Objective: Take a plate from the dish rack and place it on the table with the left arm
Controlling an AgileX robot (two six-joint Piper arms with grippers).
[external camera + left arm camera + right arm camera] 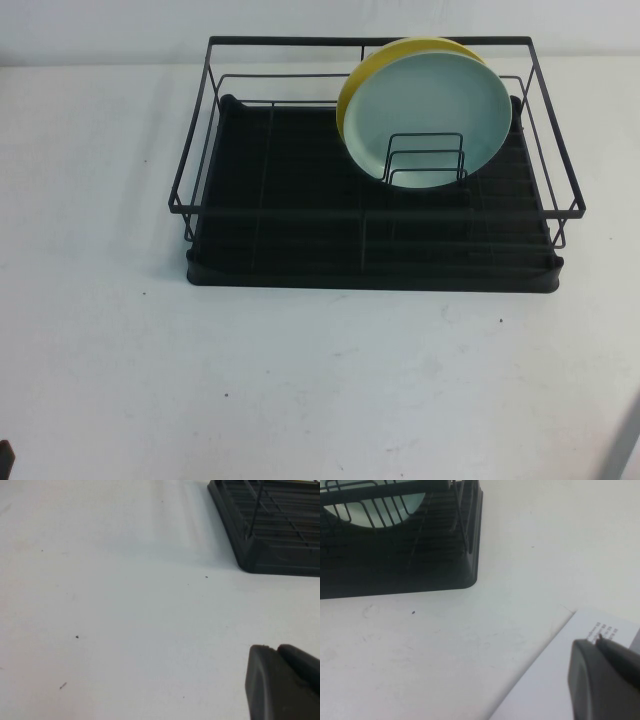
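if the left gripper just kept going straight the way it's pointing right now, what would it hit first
Most likely the bare table. The left gripper sits low at the robot's near left, only partly in view. The dish rack lies off to one side of that line, though depth is hard to judge.

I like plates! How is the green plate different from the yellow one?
The green plate is pale mint; the yellow plate is bright yellow. The green plate stands in front, face showing; the yellow plate is behind, only its edge visible. Both stand on edge, leaning in the rack.
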